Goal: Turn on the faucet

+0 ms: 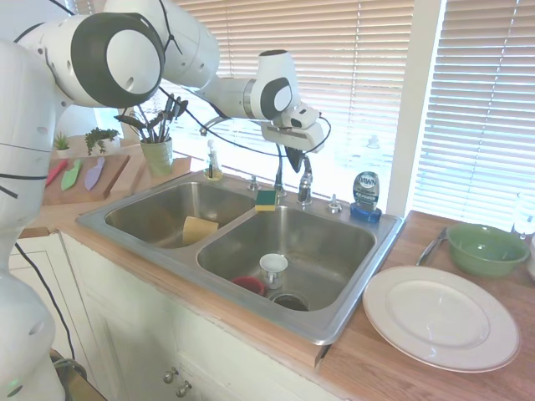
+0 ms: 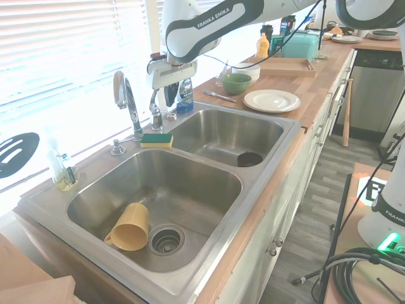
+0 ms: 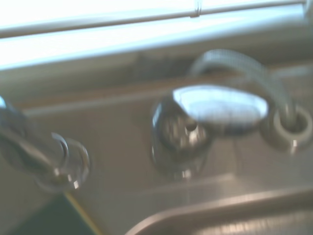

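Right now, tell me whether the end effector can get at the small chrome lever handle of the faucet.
Probably yes. The end effector hangs just above the small chrome lever handle, beside the tall chrome gooseneck spout, with nothing between them. The blue dish-soap bottle and yellow-green sponge sit off to either side.

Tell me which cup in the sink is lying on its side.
The yellow cup, lying alone in one basin; the white cup stands upright by the other basin's drain.

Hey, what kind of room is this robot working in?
Most likely a home kitchen. A double-basin steel sink is set in a wooden counter under a blinded window, with a chrome faucet, a dish-soap bottle, and a white plate beside a green bowl.
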### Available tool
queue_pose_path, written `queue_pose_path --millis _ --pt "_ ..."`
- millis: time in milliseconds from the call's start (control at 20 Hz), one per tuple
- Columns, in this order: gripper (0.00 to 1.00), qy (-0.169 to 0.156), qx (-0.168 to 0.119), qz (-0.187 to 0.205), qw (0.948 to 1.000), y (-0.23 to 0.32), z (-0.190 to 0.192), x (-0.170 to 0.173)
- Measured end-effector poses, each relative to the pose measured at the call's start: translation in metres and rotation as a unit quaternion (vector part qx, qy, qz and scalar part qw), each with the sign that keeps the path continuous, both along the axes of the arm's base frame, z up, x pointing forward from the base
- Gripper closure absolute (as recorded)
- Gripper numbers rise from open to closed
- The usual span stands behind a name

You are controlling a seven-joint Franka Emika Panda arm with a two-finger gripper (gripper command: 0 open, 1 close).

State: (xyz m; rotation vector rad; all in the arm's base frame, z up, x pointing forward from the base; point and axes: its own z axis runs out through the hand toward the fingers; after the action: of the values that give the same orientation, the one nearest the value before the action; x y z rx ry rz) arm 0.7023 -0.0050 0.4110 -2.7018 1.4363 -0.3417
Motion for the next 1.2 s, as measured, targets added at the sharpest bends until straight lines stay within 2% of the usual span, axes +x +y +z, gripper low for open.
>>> queue_pose_path --millis 200,450,800,1200 --pt "1.00 0.091 -0.001 -0.004 0.9958 -0.001 -0.018 -0.017" --pt "1.00 0.127 0.003 -0.007 0.9918 -0.001 -0.020 -0.027" --pt "1.00 0.147 0.007 -0.009 0.9891 -0.003 -0.017 -0.061" --pt "1.00 0.152 0.013 -0.007 0.9883 -0.002 -0.035 -0.147"
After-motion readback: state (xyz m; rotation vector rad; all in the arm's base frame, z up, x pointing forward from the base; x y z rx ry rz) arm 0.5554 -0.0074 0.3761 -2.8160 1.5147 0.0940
